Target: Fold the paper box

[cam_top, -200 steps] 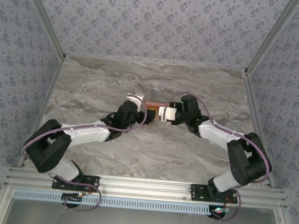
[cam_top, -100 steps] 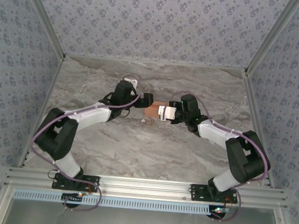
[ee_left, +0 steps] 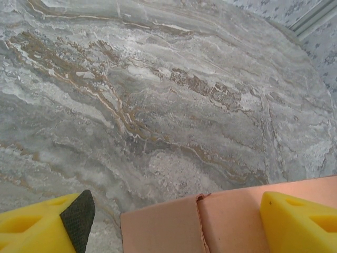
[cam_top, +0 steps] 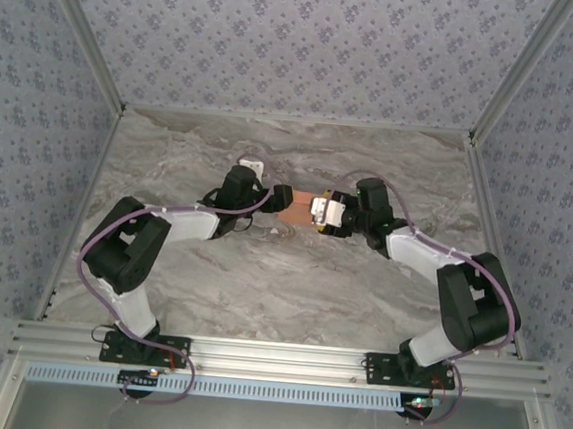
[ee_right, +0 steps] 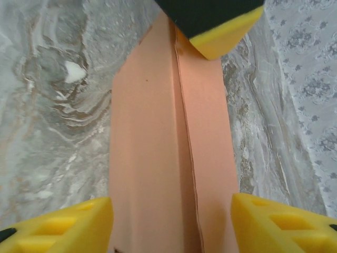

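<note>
The paper box (cam_top: 295, 207) is at the middle of the bench (cam_top: 260, 292), nearer the far edge, with its long axis left to right and both ends hidden by the pincers. The left pincer (ee_left: 174, 204) stands wide, straddling one end. The right pincer (ee_right: 171, 205) flanks the other end; whether it grips, I cannot tell.

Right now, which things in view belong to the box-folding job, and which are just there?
Job:
- salmon-orange paper box
- left gripper
- right gripper

Just there:
- marble tabletop
- patterned wall panels
- aluminium rail
</note>
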### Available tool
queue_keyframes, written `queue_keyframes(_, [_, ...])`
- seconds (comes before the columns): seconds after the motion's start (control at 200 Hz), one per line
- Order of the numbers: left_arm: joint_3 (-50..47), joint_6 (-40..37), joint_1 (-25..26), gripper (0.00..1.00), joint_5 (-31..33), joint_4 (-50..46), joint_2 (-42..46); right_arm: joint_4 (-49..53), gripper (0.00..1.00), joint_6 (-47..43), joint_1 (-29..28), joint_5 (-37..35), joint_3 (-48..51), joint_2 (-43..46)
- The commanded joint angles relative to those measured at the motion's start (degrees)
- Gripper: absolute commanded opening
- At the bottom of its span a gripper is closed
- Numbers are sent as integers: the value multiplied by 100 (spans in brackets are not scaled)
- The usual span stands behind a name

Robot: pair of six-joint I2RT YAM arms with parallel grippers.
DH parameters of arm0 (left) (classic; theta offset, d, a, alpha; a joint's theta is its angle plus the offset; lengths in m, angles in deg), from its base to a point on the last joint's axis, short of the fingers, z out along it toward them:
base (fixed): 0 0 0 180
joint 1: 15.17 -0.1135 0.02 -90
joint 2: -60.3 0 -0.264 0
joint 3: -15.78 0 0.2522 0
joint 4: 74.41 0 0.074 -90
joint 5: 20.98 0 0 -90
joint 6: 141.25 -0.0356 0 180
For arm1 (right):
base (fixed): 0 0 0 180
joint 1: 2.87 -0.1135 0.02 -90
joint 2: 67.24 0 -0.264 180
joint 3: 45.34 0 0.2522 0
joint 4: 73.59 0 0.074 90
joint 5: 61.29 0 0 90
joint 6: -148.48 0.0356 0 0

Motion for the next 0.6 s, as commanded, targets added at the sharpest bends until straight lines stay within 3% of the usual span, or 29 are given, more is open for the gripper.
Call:
queue_keyframes(0.0, [-285,-121,-56,82,372,-736,-357,486,65,538,407,1459,2,531])
queue_keyframes(0.11, [-301,-172,-48,82,407,-732,-304,779,63,634,711,2266,-180,598])
queue_keyframes(0.255, [-339,-159,-50,82,408,-700,-259,1267,55,485,782,2538,-521,184])
queue_keyframes(0.39, [-345,-166,-53,83,411,-732,-233,2203,41,110,708,1956,-722,-276])
queue_keyframes(0.52, [-382,-221,-54,83,416,-744,-180,2487,40,-2,511,937,-548,-407])
queue_keyframes(0.595, [-368,-258,-58,84,398,-752,-186,2551,40,54,489,856,-621,-399])
